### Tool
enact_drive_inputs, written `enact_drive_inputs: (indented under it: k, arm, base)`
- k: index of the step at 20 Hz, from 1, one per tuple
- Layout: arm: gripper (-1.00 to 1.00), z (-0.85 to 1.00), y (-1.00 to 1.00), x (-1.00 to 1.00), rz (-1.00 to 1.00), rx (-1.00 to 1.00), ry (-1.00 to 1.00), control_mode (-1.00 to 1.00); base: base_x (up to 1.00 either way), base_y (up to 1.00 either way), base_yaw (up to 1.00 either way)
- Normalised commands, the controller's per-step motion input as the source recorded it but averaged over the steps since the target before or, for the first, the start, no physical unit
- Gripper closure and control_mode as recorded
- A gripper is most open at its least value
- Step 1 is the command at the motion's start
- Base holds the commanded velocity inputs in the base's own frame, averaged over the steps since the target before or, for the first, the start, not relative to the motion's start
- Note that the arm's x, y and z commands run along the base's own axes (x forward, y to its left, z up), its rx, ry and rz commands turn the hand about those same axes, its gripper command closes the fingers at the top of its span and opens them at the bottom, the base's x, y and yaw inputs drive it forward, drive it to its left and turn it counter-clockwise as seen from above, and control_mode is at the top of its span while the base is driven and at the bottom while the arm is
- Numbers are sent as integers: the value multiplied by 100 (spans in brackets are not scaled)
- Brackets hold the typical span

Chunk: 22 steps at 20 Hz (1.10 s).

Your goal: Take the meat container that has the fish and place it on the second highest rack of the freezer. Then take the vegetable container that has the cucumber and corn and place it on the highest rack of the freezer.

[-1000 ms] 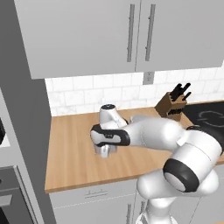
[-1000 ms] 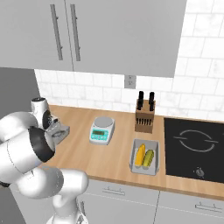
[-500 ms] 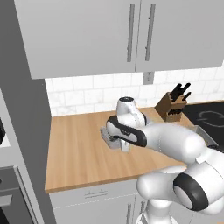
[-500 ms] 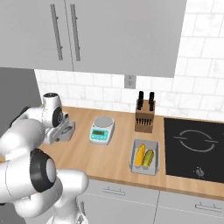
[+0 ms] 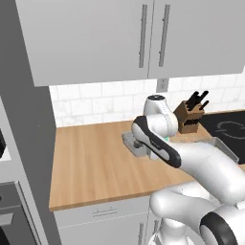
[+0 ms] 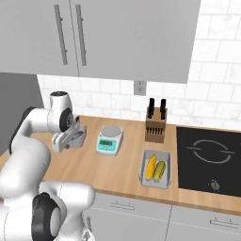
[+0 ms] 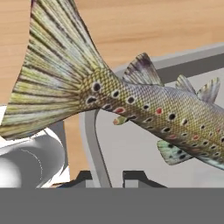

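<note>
While gripper [image 7: 109, 177] pinches rim of grey meat container [image 7: 94, 140], spotted fish [image 7: 131, 103] fills hand view w/ head cut off at right, container mostly arm-hidden elsewhere.

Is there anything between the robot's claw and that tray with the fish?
Nothing visible. The gripper is shut on the wall of the fish container, with the fish lying right in front of it. The container is over the wooden counter.
</note>
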Motion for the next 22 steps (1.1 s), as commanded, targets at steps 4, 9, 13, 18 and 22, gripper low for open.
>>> enact_drive_inputs:
  k: [4,9,13,18,22]
  arm:
    - [100,26,-54,-47,0,-4,0,-100]
    - [100,39,-40,-39,-3,-1,0,-100]
    - [100,55,-41,-19,-6,0,0,-100]
    - [100,52,-14,-35,0,0,-2,-100]
    - [100,54,-4,-60,0,0,-7,-100]
  base:
    - [0,0,0]
    - [0,0,0]
    - [0,0,0]
    - [0,0,0]
    - [0,0,0]
